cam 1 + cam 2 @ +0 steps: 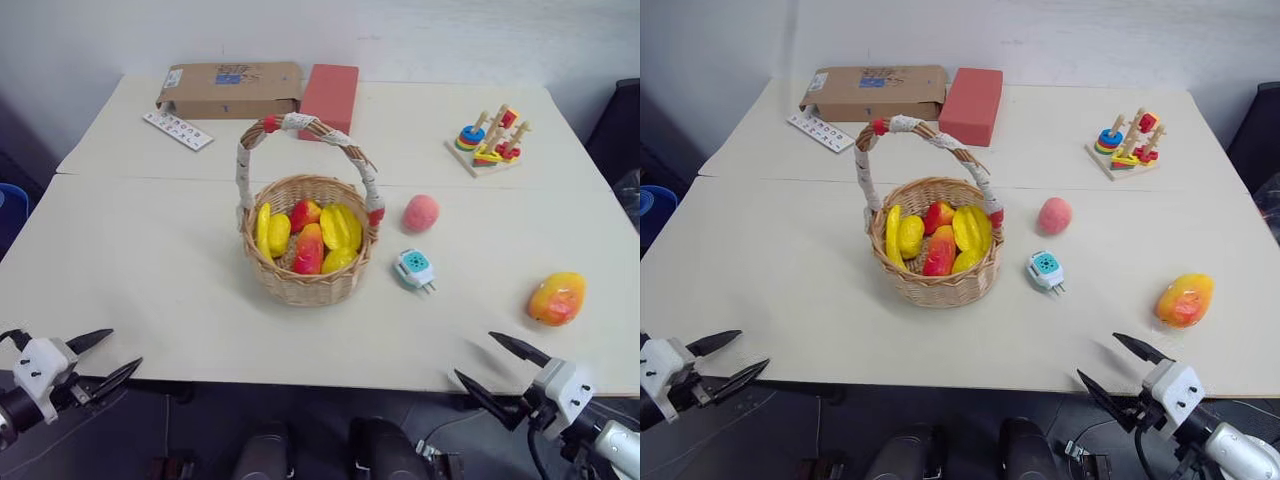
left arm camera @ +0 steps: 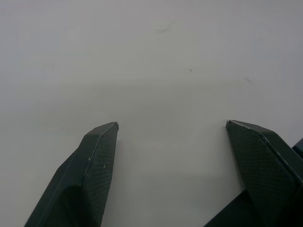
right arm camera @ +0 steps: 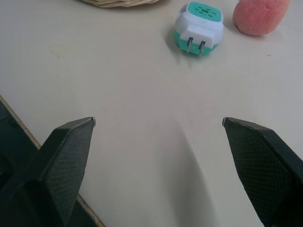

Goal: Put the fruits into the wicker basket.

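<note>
Your surface carries the wicker basket, well ahead of both grippers and already holding yellow and red fruits. The mango lies ahead of your right gripper, nearest to it; the peach sits beyond, past the plug gadget. Right gripper and left gripper hover spread wide, empty, ready to reach.
</note>
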`<state>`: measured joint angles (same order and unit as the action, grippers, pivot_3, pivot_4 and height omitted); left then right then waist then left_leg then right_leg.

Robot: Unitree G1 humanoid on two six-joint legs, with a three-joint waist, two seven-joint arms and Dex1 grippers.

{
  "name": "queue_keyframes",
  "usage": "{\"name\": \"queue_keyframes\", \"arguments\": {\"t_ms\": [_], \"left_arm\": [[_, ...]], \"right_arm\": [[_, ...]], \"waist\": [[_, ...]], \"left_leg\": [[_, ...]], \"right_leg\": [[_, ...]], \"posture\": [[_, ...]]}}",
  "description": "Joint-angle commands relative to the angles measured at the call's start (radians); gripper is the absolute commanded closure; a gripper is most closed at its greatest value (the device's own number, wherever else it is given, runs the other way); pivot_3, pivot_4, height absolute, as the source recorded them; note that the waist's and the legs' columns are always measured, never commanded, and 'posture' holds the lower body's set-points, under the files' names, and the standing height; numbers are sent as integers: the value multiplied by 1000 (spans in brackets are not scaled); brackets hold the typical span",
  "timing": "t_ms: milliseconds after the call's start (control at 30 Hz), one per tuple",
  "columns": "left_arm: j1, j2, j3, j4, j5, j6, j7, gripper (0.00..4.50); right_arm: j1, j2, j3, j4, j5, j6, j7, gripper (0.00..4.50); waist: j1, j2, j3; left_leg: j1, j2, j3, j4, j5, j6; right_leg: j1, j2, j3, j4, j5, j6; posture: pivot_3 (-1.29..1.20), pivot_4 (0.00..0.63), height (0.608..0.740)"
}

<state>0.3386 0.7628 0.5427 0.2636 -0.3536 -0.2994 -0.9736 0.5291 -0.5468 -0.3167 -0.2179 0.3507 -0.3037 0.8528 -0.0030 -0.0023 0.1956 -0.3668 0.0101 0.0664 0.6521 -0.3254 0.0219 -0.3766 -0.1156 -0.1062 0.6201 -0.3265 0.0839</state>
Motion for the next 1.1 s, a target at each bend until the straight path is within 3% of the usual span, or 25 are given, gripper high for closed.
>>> {"name": "queue_keyframes", "arguments": {"t_ms": [33,167,367,467,600,833,967,1100], "left_arm": [[4,18,32,60,20,-34,15,686],[10,27,32,-6,-21,11,-7,686],[63,26,56,-208,-118,213,-5,686],[68,24,54,-278,-128,272,3,106],[52,26,25,-403,-166,371,12,48],[-63,108,-71,-757,-384,679,25,48],[-237,154,-126,-849,-476,797,95,48],[-439,197,-173,-906,-576,919,185,48]], "right_arm": [[12,19,0,-13,-10,-20,-19,0],[-11,30,16,-17,-7,3,-32,0],[-46,24,33,2,-1,18,-30,0],[-55,24,36,0,10,30,-24,0],[-93,32,22,-49,50,79,-58,0],[-354,-39,83,-232,88,384,-179,0],[-598,-74,158,-206,45,663,-305,0],[-805,-74,253,-131,26,882,-340,0]], "waist": [[-1,0,0],[0,0,0],[0,0,0],[2,0,0],[1,0,0],[-2,0,0],[-1,1,1],[-1,1,1]], "left_leg": [[0,0,0,0,0,0],[0,0,0,0,0,0],[0,0,0,1,1,1],[0,0,0,1,1,1],[-1,0,0,1,2,3],[-1,0,0,2,7,-3],[-2,0,-1,2,8,-4],[-3,0,-1,5,8,-4]], "right_leg": [[0,0,0,0,0,0],[0,0,0,0,0,0],[0,0,1,0,0,0],[0,0,0,0,0,0],[0,0,0,0,0,0],[0,0,1,2,0,0],[-2,1,0,3,-1,-1],[-1,1,0,6,-1,-1]], "posture": [[0,150,740],[0,150,740],[0,150,740],[0,150,740],[0,150,740],[0,150,740],[0,150,740],[0,150,740]]}}
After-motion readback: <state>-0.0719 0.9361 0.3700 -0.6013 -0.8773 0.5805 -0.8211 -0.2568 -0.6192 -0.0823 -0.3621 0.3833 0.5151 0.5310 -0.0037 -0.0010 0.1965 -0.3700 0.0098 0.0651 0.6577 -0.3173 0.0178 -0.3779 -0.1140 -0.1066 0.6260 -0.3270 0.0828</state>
